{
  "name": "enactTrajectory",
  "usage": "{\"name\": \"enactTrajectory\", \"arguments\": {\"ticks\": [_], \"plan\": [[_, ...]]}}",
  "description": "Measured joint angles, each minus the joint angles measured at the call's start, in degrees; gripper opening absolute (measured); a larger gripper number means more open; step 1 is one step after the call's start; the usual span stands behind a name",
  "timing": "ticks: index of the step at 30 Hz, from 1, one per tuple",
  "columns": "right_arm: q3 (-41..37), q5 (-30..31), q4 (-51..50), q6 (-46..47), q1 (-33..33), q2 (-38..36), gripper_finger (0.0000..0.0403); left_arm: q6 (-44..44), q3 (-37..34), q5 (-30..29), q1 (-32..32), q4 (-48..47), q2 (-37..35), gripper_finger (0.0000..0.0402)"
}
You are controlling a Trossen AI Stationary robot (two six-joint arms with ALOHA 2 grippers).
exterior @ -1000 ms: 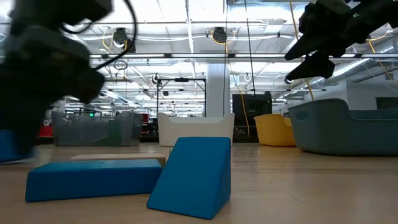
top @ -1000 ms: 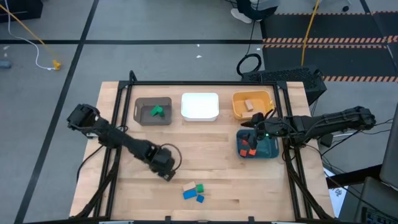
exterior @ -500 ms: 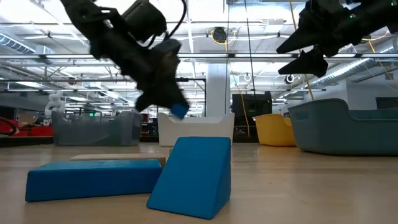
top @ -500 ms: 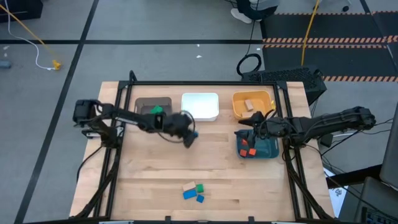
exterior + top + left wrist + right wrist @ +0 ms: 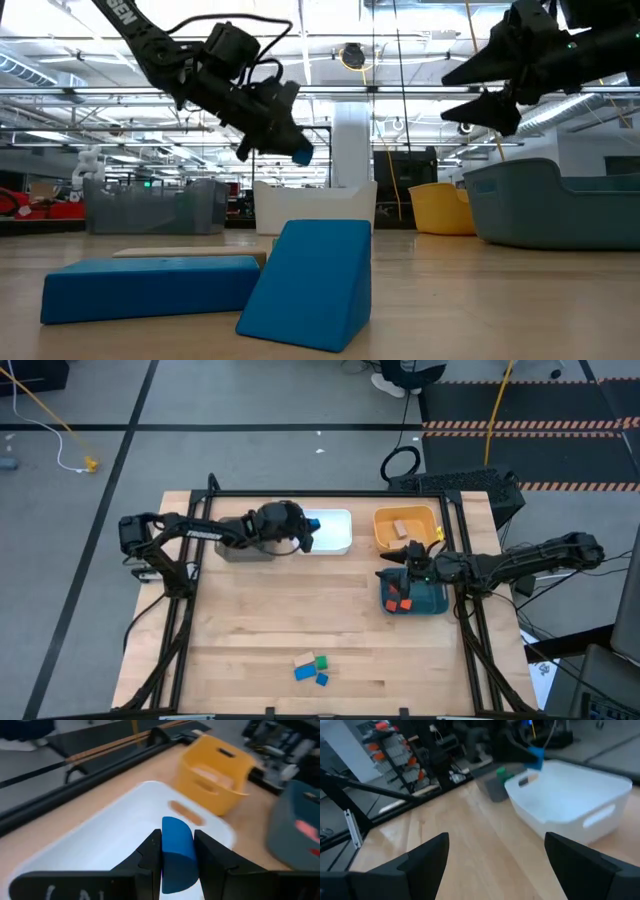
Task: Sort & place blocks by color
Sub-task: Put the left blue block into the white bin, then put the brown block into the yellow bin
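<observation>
My left gripper (image 5: 303,528) hovers over the left end of the white bin (image 5: 330,538) and is shut on a small blue block (image 5: 177,851), which also shows in the low view (image 5: 300,153). My right gripper (image 5: 398,566) hangs open above the teal bin (image 5: 428,598), which holds three red-orange blocks (image 5: 398,597). A pale wood block (image 5: 400,527) lies in the orange bin (image 5: 420,516). A green block (image 5: 501,771) sits in the brown bin (image 5: 240,552). Two blue blocks (image 5: 305,672) and a green one (image 5: 321,661) rest flat near the table's near edge. My left gripper pinches the blue block by two opposite flat sides (image 5: 165,855) between its fingers (image 5: 150,851). Its rounded end sticks out past the fingertips. The fingers slant down from the table's left side. The block is lifted clear, above the white bin's inside.
Three bins stand in a row along the far part of the table, with the teal one nearer, in front of the orange bin, inside a black frame (image 5: 330,494). The wide wooden middle (image 5: 300,610) lies between the bins and the loose blocks. In the low view a blue bar (image 5: 150,288) and a blue wedge (image 5: 310,282) stand close to the camera.
My left gripper has risen from low over the table's near middle and swung toward the far edge, carrying the blue block with it. It passed in front of the brown and white bins and now hangs over the white bin's left end.
</observation>
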Motion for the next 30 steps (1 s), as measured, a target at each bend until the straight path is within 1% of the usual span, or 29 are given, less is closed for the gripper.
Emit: {"name": "enactTrajectory", "arguments": {"ticks": [5,8,14,16,21,25,27,30], "plan": [[0.0,0.0,4.4,-6.2,-0.4,0.0,0.0318,3.5,0.0,0.1,1.9,-0.2,0.0,0.0087],[0.0,0.0,5.7,-9.7,-0.4,0.0,0.0318,4.1,0.0,0.0,2.3,-1.0,0.0,0.0087],[0.0,0.1,6.0,-11.5,-0.4,0.0,0.0318,4.1,0.0,0.2,2.2,-3.6,0.0,0.0087],[0.0,0.1,6.0,-11.5,-0.4,0.0,0.0318,4.1,0.0,0.2,2.0,-3.5,0.3,0.0104],[0.0,0.1,6.0,-11.4,-0.4,0.0,0.0318,3.9,0.0,0.2,1.7,-3.8,0.4,0.0175],[0.0,0.1,6.3,-11.3,-0.4,0.0,0.0318,3.0,0.0,0.3,1.6,-3.2,0.4,0.0204],[0.0,-0.1,8.1,-10.7,-0.4,0.0,0.0318,0.6,0.0,2.5,1.6,-2.5,0.4,0.0209],[0.0,-2.1,11.1,-10.8,-0.3,0.0,0.0318,-0.6,0.0,9.6,1.0,0.3,0.1,0.0207]]}}
